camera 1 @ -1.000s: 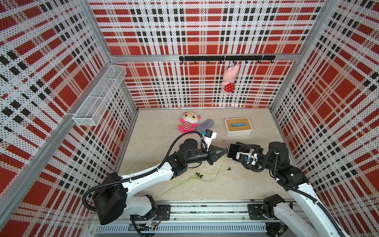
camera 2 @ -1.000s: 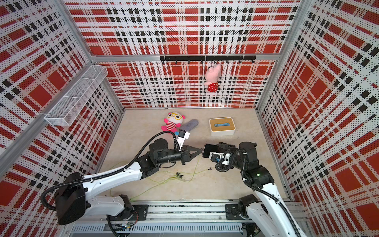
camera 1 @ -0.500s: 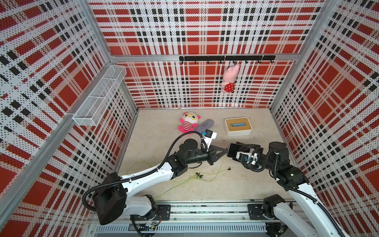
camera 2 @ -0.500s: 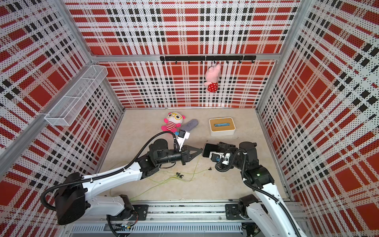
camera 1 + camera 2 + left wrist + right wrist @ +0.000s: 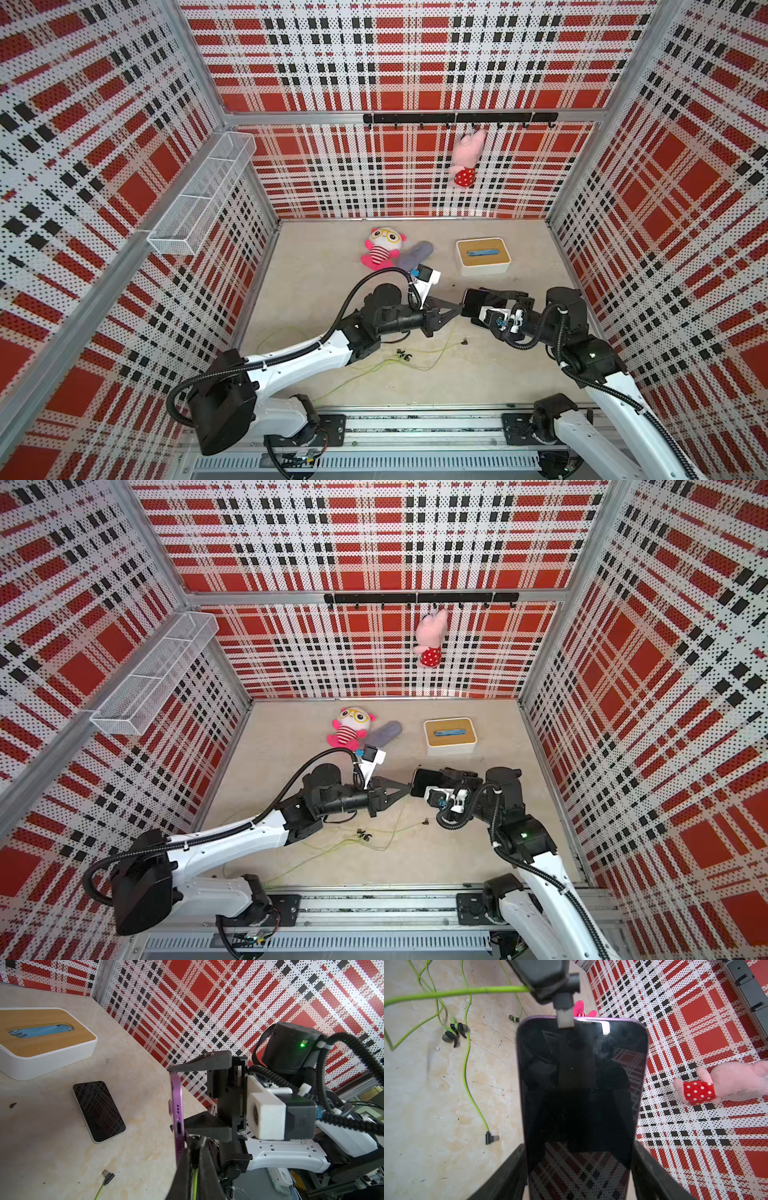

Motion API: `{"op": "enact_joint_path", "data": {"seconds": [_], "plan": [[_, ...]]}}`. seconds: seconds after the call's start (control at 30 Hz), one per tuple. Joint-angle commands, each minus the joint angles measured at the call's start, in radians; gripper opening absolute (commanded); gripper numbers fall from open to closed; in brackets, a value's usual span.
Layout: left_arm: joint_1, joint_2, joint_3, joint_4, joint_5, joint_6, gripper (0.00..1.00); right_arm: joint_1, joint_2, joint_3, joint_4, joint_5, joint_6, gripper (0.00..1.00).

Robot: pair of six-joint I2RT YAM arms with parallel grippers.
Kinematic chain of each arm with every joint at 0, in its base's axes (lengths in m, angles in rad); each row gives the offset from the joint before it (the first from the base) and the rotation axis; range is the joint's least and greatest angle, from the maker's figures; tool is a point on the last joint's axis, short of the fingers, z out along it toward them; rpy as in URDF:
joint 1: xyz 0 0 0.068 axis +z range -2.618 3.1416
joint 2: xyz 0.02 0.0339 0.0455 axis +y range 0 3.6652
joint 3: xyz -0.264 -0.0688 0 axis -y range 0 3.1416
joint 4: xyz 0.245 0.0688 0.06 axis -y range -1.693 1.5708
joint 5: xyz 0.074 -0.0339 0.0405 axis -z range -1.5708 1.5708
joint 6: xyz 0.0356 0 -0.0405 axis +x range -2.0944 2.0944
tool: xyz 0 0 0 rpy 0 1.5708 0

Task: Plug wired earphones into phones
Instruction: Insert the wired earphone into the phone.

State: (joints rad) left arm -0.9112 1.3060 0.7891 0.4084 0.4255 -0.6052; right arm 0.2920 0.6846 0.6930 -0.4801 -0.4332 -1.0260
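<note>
Left pincer (image 5: pixel 456 308) is clamped shut on a black plug (image 5: pixel 564 1004), and its green cable (image 5: pixel 456 993) trails back from the pincer down to the desk (image 5: pixel 332 270). Right pincer (image 5: pixel 477 308) grips a phone (image 5: pixel 581 1095) with a purple rim by its long sides and holds it up off the desk, screen dark, short port edge toward the left pincer. In both top views the two pincers meet tip to tip over mid-desk. The plug's metal tip sits right at the phone's port edge. From the right wrist it overlaps the rim. From the left wrist the port (image 5: pixel 179 1126) looks empty, with the plug just beside it, so it is not seated. A second phone (image 5: pixel 98 1110) lies flat on the desk, screen up, near a white box (image 5: pixel 41 1059) with a wood top. A second plug (image 5: pixel 492 1138) lies loose on the desk on its own green cable, untouched. The earbuds (image 5: pixel 454 1032) lie in a clump among the cable loops, in front of the left pincer in a top view (image 5: pixel 403 354). A striped plush toy (image 5: pixel 382 247) lies at the back of the desk.
</note>
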Motion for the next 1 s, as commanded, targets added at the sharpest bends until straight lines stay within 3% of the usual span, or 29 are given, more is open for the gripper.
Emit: {"op": "enact_joint_path", "data": {"seconds": [0.0,0.23,0.97], "plan": [[-0.002,-0.03,-0.02,0.021,-0.014,-0.002,0.0,0.007,-0.021,0.024,0.037,-0.031,-0.008,0.65],[0.005,-0.043,-0.031,0.1,0.001,-0.037,0.0,0.006,-0.016,0.011,0.026,-0.027,-0.016,0.65],[0.014,-0.014,-0.033,0.086,0.004,-0.021,0.0,0.006,-0.034,0.028,0.022,-0.062,-0.03,0.64]]}}
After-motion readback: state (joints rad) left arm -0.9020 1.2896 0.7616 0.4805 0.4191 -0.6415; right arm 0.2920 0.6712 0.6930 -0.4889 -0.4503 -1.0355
